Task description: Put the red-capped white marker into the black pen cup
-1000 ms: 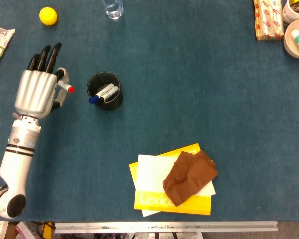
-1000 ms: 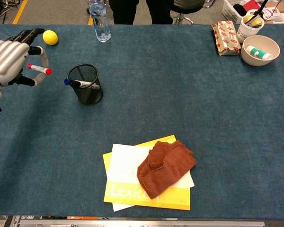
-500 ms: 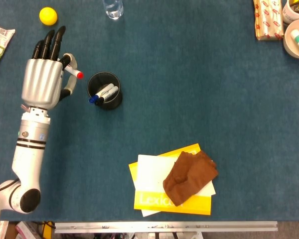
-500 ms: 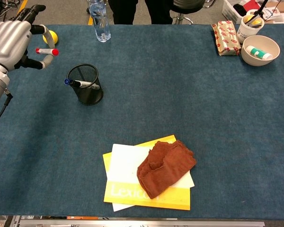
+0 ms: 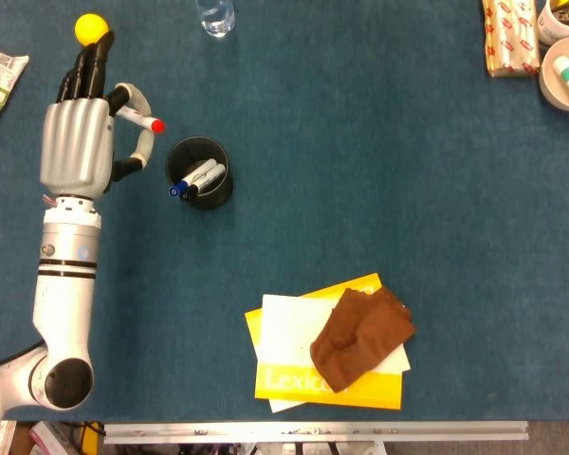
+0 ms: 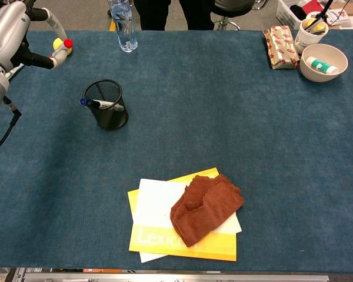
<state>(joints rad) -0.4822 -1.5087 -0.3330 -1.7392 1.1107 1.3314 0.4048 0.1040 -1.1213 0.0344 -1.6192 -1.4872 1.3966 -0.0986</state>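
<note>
My left hand (image 5: 76, 142) (image 6: 9, 35) is raised above the table at the left and pinches the red-capped white marker (image 5: 142, 120) (image 6: 63, 44) between thumb and finger. The marker's red cap points right, toward the black mesh pen cup (image 5: 199, 172) (image 6: 107, 106). The cup stands upright just right of the hand and below it, with two markers lying in it, one blue-capped. The hand is left of the cup, not over it. My right hand is in neither view.
A yellow ball (image 5: 91, 27) lies beyond the left hand's fingertips, a clear water bottle (image 6: 122, 20) behind the cup. A brown cloth (image 5: 362, 337) lies on paper and a yellow book (image 5: 313, 384) near the front edge. Bowls and a snack pack (image 6: 280, 46) sit at the far right.
The left hand has risen and moved away from the robot and slightly right with the marker, bringing its red cap closer to the cup's rim. Nothing else has moved.
</note>
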